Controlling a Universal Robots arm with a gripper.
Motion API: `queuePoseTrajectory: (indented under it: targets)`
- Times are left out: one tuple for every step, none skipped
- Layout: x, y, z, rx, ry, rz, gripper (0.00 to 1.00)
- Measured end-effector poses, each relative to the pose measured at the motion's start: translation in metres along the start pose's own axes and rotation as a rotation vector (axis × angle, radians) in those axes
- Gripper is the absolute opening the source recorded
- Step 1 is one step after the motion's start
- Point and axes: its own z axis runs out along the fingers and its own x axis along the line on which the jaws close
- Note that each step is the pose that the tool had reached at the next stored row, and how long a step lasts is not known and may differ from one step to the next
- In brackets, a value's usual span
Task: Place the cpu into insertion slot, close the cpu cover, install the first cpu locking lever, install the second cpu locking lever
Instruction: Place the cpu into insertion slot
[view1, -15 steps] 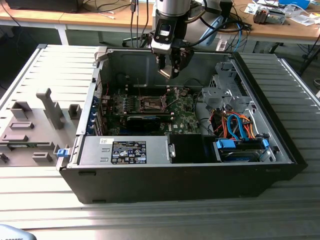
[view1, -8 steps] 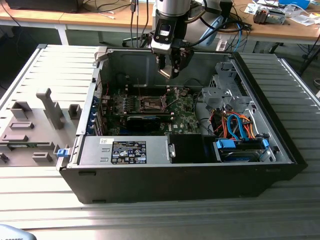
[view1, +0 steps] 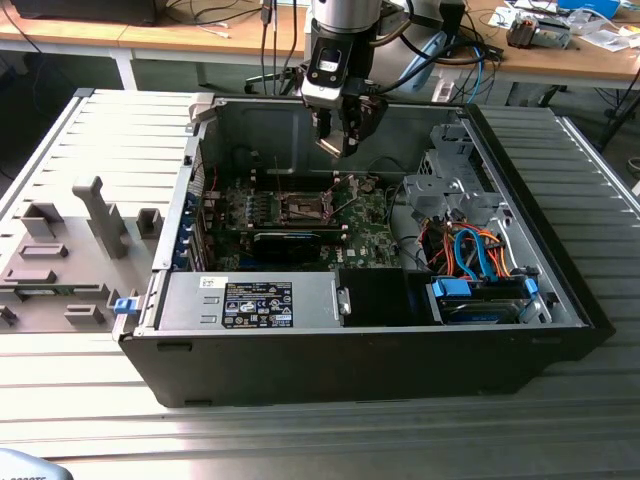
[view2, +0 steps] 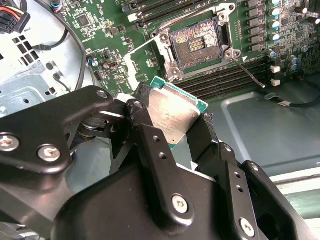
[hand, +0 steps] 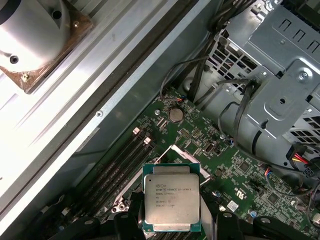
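Observation:
My gripper (view1: 338, 140) hangs inside the open computer case, above the green motherboard (view1: 372, 232), and is shut on the cpu (view2: 172, 112). The chip is square with a silvery-grey top and a green rim, and it sits tilted between the black fingers (view2: 150, 145). In the first wrist view the cpu (hand: 171, 202) hovers over the board. The insertion slot (view2: 196, 46) lies open and bare, its dark contact field showing; in the exterior view the insertion slot (view1: 300, 208) is below and to the left of the gripper. The cpu cover (view2: 136, 59) stands swung back beside it. A thin locking lever (view2: 248, 73) sticks out from one corner.
A metal drive cage (view1: 455, 190) with orange and blue cables (view1: 470, 250) fills the case on the exterior view's right. The power supply (view1: 255, 300) runs along the front wall. Long memory slots (hand: 117, 165) flank the socket. A grey fixture (view1: 90, 230) stands outside on the exterior view's left.

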Motion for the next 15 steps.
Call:
queuePoseTrajectory:
  targets:
    - [0.0000,0.0000,0.0000,0.0000,0.0000,0.001,0.54]
    - [0.0000,0.0000,0.0000,0.0000,-0.0001,0.001,0.54]
    - [0.0000,0.0000,0.0000,0.0000,-0.0002,0.002,0.54]
    - [0.0000,0.0000,0.0000,0.0000,-0.0002,0.003,0.54]
    - [0.0000,0.0000,0.0000,-0.0001,-0.0002,0.003,0.54]
    - [0.0000,0.0000,0.0000,0.0000,-0.0003,0.004,0.54]
    - [0.0000,0.0000,0.0000,-0.0001,-0.0006,0.006,0.54]
    - [0.0000,0.0000,0.0000,-0.0001,-0.0008,0.009,0.54]
    - [0.0000,0.0000,0.0000,-0.0001,-0.0009,0.010,0.54]
    - [0.0000,0.0000,0.0000,-0.0002,-0.0009,0.011,0.54]
    - [0.0000,0.0000,0.0000,-0.0002,-0.0010,0.011,0.54]
    - [0.0000,0.0000,0.0000,-0.0002,-0.0010,0.012,0.54]
    - [0.0000,0.0000,0.0000,-0.0002,-0.0011,0.012,0.54]
    - [0.0000,0.0000,0.0000,-0.0002,-0.0011,0.013,0.54]
    - [0.0000,0.0000,0.0000,-0.0001,-0.0011,0.013,0.54]
